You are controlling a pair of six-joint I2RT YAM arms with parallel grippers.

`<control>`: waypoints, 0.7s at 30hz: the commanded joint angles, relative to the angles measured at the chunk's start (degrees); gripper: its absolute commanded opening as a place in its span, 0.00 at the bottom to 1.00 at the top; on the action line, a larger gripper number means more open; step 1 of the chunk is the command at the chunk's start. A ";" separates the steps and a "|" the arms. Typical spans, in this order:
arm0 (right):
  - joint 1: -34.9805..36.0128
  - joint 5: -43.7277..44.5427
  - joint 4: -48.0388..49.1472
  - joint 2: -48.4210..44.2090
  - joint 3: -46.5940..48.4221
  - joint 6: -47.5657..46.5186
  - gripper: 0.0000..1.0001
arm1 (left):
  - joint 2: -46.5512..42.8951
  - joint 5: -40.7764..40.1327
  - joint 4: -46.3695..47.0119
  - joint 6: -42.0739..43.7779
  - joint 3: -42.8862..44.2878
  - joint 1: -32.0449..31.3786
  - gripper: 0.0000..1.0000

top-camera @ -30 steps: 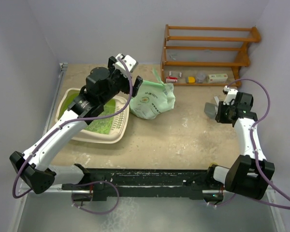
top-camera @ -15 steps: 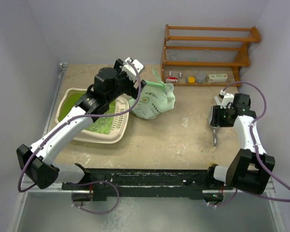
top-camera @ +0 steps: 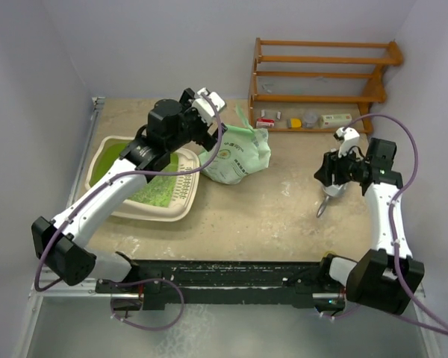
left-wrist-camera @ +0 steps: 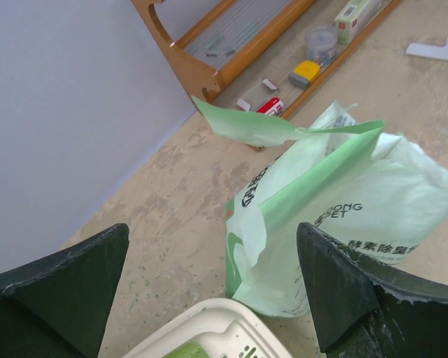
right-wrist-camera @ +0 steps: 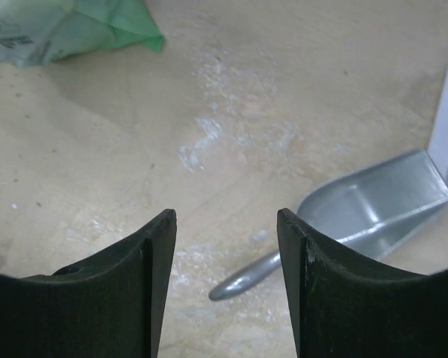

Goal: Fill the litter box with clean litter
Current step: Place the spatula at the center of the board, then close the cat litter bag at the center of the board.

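Counter (top-camera: 284,216) of mottled beige fills the top view. Litter box (top-camera: 155,217) sits at 9 o'clock on it, a cream rim round a green inside, with its slotted grille toward the centre. Wooden shelf (top-camera: 321,60) stands at 1 o'clock against the wall. Printed green bag (top-camera: 239,153) slumps at 12 o'clock, just beside the box's grille end, its mouth flopped open.

Left pincer (top-camera: 207,103) hovers by the bag's far left corner, its 2 jaws spread wide and empty. Right pincer (top-camera: 332,179) hangs at 3 o'clock, jaws parted with nothing between them. Metal scoop (right-wrist-camera: 373,200) lies flat on the counter just beyond, apart from both fingers.

Clean litter shows nowhere as separate grains. It is presumably inside the bag, and whether any covers the box floor I cannot tell.

The bag looks like soft, slick film holding a loose, shifting load. A gathered fold near the mouth or a bottom corner seems the best hold for tipping it.
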 commanded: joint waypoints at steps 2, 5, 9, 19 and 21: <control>-0.16 -14.35 -2.03 8.90 9.60 3.01 0.59 | 3.15 5.06 1.93 2.40 2.26 3.84 0.91; -0.16 -14.14 -7.48 12.47 15.29 0.35 0.59 | 4.84 7.38 1.25 2.56 2.86 5.07 0.91; -0.21 -11.31 -5.23 13.27 16.79 2.28 0.59 | 5.13 10.71 1.30 1.69 3.14 5.30 0.91; -0.09 -14.16 -2.46 13.82 14.25 5.25 0.59 | 6.40 21.46 0.82 -1.12 3.06 5.30 0.91; 0.09 -12.58 -2.03 14.99 15.31 6.52 0.59 | 6.76 22.97 1.23 -1.96 2.56 5.30 0.91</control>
